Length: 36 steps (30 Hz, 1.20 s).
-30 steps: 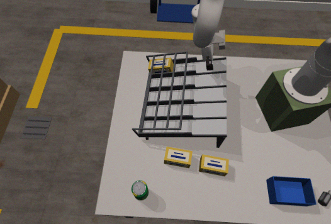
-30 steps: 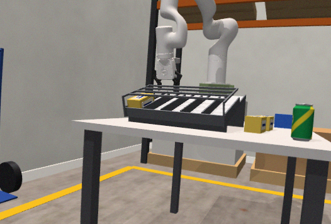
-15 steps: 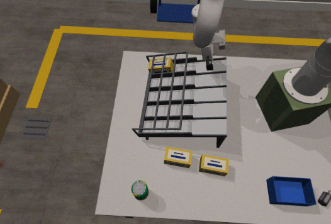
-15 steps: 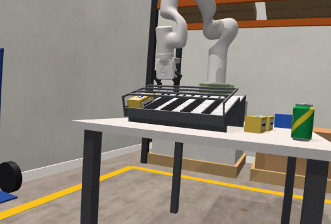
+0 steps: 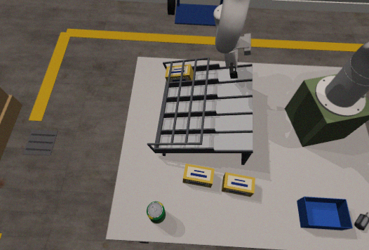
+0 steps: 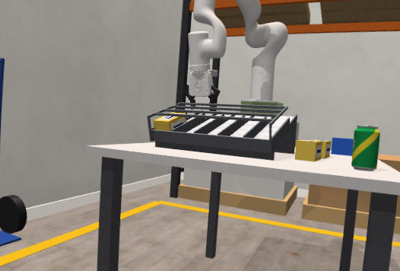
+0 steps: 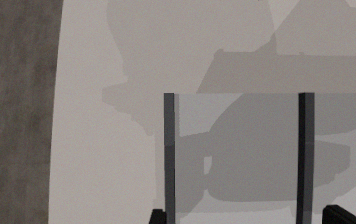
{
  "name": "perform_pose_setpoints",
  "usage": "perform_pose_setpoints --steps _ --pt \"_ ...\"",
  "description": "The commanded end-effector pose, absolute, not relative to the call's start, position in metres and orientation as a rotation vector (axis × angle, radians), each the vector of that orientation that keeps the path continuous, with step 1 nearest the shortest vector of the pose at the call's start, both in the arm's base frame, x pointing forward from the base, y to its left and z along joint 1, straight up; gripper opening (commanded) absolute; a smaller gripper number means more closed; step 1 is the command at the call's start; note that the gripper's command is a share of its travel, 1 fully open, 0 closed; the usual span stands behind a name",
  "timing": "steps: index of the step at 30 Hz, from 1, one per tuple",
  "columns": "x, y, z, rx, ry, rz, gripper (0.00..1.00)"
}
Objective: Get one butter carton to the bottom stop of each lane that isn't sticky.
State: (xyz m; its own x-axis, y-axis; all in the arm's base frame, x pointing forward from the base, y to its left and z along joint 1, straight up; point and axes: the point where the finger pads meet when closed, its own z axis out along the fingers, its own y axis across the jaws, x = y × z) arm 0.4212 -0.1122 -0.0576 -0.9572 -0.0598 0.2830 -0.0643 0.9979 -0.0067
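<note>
Seen from above, the claw (image 5: 233, 74) (image 6: 203, 107) (image 7: 244, 215) hangs wide open and empty; one carton (image 5: 179, 73) (image 6: 169, 122) lies at its nine o'clock, at the end lane's bottom stop, two others (image 5: 198, 175) (image 5: 238, 184) toward six and seven on the bench (image 5: 217, 218) (image 6: 136, 152) (image 7: 90, 165).

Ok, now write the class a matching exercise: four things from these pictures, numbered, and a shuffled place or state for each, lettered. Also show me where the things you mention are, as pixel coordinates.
1. gripper (image 5: 233, 71) (image 6: 203, 106) (image 7: 244, 215)
2. drink can (image 5: 156, 211) (image 6: 366, 148)
3. blue tray (image 5: 301, 215) (image 6: 342, 146)
4. butter carton in the shelf (image 5: 179, 72) (image 6: 169, 122)

A. green with a yellow stripe
B. at the bottom stop of an end lane
C. open, above the shelf's upper end
D. beside a small dark object (image 5: 362, 222)

Pairs: 1-C, 2-A, 3-D, 4-B
</note>
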Motion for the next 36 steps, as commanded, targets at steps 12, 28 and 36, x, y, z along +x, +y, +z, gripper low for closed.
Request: perform_pose_setpoints --steps 12,28,36 --pt "0.422 -0.112 -0.057 0.09 -2.855 0.023 1.0" --pt "0.43 -0.112 -0.03 0.09 -2.855 0.023 1.0" --pt "0.43 -0.112 -0.031 0.09 -2.855 0.023 1.0"
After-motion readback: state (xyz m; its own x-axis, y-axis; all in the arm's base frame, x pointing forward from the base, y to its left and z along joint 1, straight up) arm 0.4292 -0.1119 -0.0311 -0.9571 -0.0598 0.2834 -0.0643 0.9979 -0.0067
